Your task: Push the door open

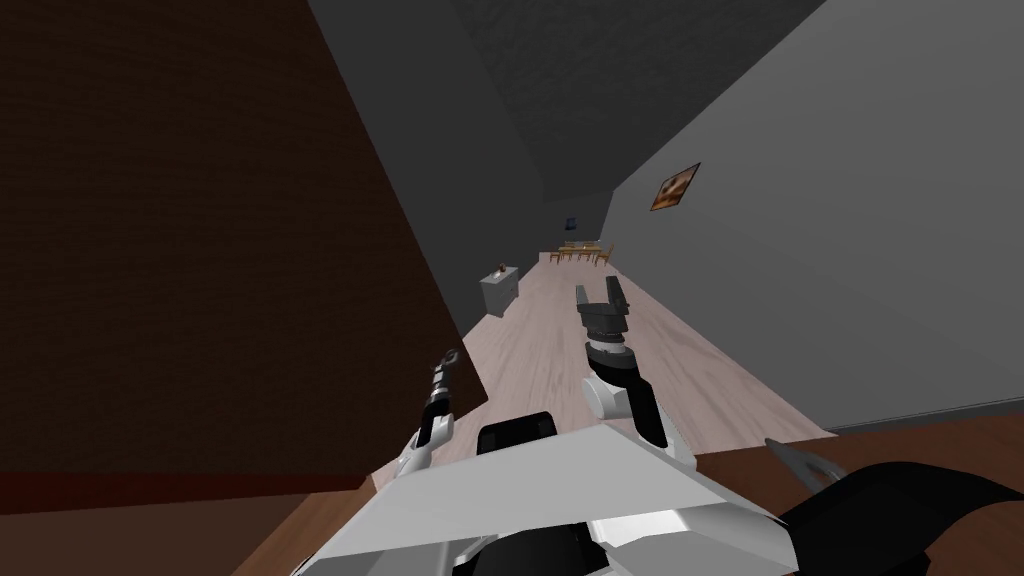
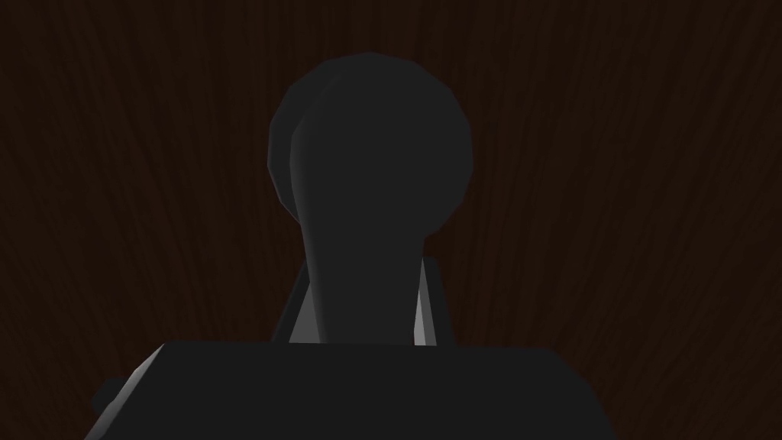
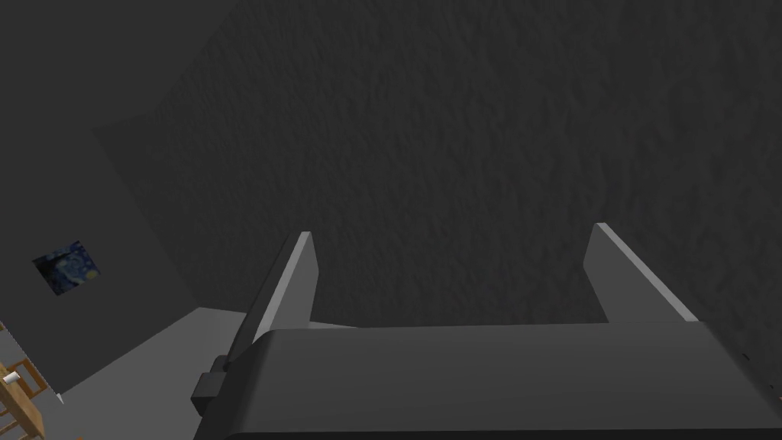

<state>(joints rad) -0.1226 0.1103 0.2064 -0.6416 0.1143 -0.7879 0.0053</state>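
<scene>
A dark brown door (image 1: 200, 250) takes up the left of the head view, its edge slanting down toward my left gripper (image 1: 447, 365). In the left wrist view that same brown surface (image 2: 649, 153) lies close behind a dark handle (image 2: 370, 153) with a round base. The handle's neck runs down between the fingers (image 2: 424, 305) of my left gripper (image 2: 365, 313), which press its sides. My right gripper (image 1: 602, 296) is raised over the hallway floor, apart from the door. Its fingers (image 3: 294, 279) stand wide open with nothing between them.
Past the door's edge a hallway with a pale wooden floor (image 1: 560, 350) runs ahead. A small white cabinet (image 1: 499, 288) stands by its left wall. A table with chairs (image 1: 585, 250) sits at the far end. A grey wall (image 1: 850, 280) with a picture (image 1: 675, 187) bounds the right.
</scene>
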